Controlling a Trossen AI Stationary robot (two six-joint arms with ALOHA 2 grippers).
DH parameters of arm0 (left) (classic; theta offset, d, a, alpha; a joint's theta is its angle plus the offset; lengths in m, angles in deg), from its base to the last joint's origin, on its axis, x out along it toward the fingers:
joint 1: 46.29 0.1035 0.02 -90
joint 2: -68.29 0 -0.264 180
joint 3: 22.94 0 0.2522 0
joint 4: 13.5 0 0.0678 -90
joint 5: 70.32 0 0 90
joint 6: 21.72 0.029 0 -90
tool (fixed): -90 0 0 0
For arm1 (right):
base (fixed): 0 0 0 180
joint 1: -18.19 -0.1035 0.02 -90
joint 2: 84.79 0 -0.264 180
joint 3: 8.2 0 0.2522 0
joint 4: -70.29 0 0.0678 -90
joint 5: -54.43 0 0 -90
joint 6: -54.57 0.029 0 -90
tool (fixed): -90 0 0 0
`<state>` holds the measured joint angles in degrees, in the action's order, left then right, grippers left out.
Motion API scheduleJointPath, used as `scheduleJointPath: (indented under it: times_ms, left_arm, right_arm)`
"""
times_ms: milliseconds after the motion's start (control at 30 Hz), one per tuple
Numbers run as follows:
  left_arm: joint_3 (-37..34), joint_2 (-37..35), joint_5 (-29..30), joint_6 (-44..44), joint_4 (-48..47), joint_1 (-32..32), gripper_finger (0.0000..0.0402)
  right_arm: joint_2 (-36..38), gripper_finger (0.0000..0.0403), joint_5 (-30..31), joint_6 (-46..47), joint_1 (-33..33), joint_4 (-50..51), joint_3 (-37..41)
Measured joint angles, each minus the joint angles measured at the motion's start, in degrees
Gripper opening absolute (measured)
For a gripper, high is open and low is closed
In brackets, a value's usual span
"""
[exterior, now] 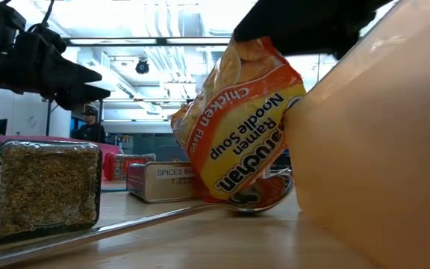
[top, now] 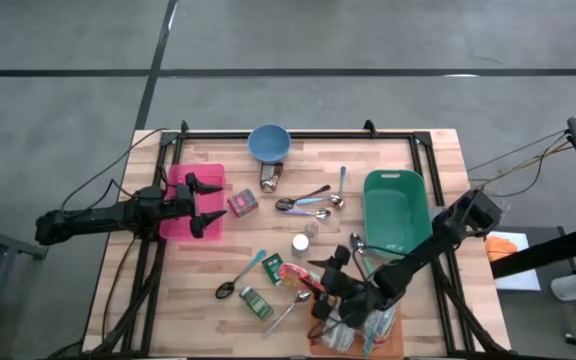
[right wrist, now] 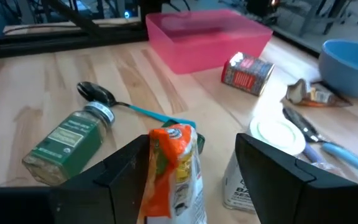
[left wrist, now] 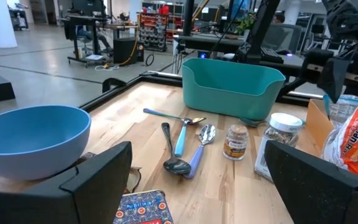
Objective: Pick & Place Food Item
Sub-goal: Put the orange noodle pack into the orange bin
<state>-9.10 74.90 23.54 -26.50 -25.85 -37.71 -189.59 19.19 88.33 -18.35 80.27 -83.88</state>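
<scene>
The right gripper sits in the lower right of the high view, low over the wooden desk, its jaws part open around an orange ramen noodle packet. In the right wrist view the packet stands upright between the 2 dark fingers. In the low view the same packet is at the centre of the frame, printed side facing the camera and upside down, its lower end touching or just above a spoon bowl on the desk.

The left gripper waits at the left of the high view over a pink tray, jaws wide apart and empty.

Across the middle of the high view lie a blue bowl, a teal bin, a red tin, a cluster of spoons and a green spice jar. In the low view the same spice jar fills the lower left, with a tin marked SPICES behind it.
</scene>
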Motion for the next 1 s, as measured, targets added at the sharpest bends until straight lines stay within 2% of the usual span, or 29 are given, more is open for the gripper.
scheduleJointPath:
  times_ms: [167, 300, 700, 1000]
  left_arm:
    - [0.0, 0.0, 0.0, 0.0, 0.0, 0.0, 0.0372]
    - [0.0, 0.0, 0.0, 0.0, 0.0, 0.0, 0.0372]
    - [0.0, 0.0, 0.0, 0.0, 0.0, 0.0, 0.0372]
    - [0.0, 0.0, 0.0, 0.0, 0.0, 0.0, 0.0372]
  right_arm:
    - [0.0, 0.0233, -3.5, 0.1, 1.7, 0.0, 0.1]
    - [0.1, 0.0206, -3.7, -0.7, 1.7, 0.0, 0.1]
    - [0.1, 0.0021, -3.8, -1.0, 1.7, 0.6, 0.2]
    - [0.2, 0.0012, -3.9, -2.4, 1.7, 0.6, 0.2]
